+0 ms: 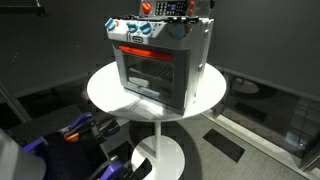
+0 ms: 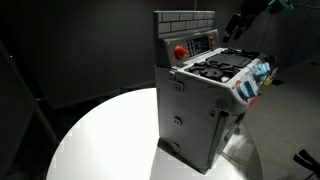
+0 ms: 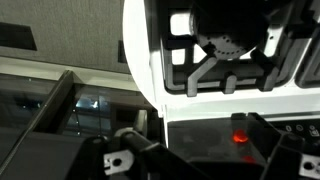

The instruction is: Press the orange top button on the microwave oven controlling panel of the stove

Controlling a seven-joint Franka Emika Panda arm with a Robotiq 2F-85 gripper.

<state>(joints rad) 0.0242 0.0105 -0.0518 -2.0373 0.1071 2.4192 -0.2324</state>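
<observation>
Orange button [image 2: 180,51] sat at the right end of the upright back panel [image 2: 200,43] of the toy stove [image 2: 205,110], behind the burners. Gripper [image 3: 200,155] hovered above the stove, fingers spread, touching nothing. Judged: stiff plastic, short travel, no grasp needed — push squarely with one fingertip. Stove looked light — might slide on the white table [image 2: 100,140].

Lab or studio space: black curtains [image 2: 80,50], toy stove [image 1: 160,62] on round white table [image 1: 105,90].
</observation>
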